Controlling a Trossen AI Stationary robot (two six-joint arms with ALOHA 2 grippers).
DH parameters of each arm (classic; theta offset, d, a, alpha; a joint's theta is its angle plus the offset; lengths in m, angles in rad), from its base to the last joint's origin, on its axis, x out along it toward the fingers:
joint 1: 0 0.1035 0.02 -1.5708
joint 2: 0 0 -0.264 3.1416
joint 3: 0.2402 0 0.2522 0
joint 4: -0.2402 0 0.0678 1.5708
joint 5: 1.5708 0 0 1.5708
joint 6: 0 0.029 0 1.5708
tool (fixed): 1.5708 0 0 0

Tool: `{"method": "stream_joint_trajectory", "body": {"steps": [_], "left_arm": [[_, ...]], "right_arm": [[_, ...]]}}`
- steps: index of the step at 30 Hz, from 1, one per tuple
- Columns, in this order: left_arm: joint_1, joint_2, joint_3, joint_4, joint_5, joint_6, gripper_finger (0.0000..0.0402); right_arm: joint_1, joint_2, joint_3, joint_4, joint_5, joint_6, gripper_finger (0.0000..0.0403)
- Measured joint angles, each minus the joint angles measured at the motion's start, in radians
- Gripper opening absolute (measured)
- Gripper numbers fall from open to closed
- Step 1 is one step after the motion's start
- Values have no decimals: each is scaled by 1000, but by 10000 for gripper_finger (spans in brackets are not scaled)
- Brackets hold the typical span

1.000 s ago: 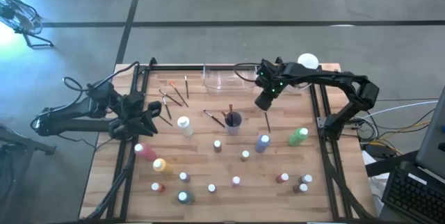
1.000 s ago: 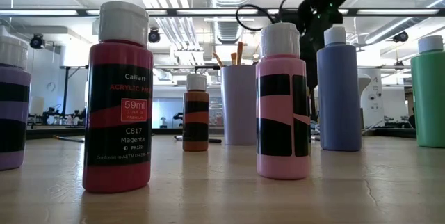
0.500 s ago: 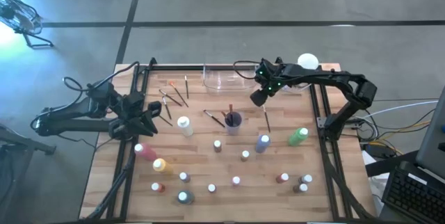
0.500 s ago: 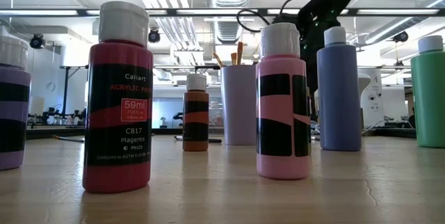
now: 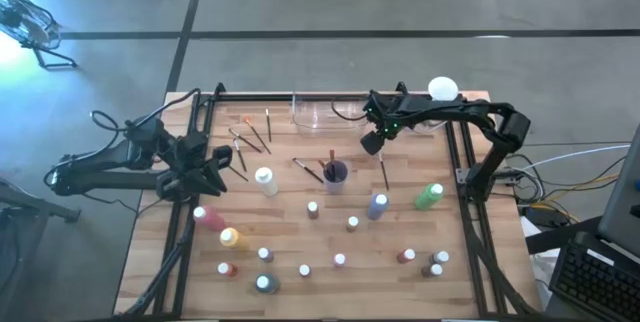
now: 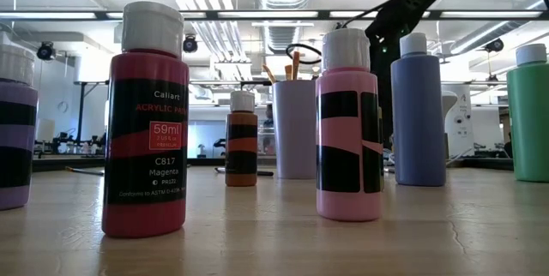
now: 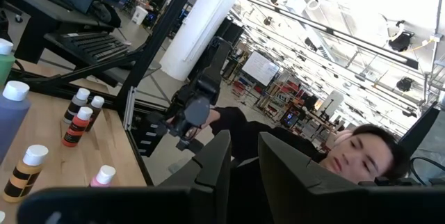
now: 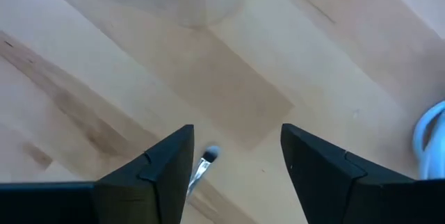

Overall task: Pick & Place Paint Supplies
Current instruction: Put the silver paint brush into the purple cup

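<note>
Wooden tabletop carries scattered paint bottles. Above a thin paintbrush, the right end effector hangs released, holding nothing; the brush tip shows between its fingers. At the left edge rests the left end effector, apparently nearly closed and empty.

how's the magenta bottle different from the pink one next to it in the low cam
The magenta bottle is deep red-pink; the pink bottle is pale pink. The magenta bottle shows a printed label reading acrylic paint, 59 ml, Magenta; the pink bottle shows only black label blocks with no readable text. The magenta bottle looks larger in the low view. Both stand upright on the wooden table with white caps.
</note>
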Motion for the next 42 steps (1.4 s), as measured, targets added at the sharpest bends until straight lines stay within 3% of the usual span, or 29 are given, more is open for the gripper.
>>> {"method": "stream_joint_trajectory", "body": {"steps": [22, 42], "left_arm": [[0, 0, 0, 0, 0, 0, 81], [0, 0, 0, 0, 0, 0, 81]], "right_arm": [[19, -2, -179, 208, 4, 55, 197], [55, -2, -186, 181, 0, 86, 96]]}}
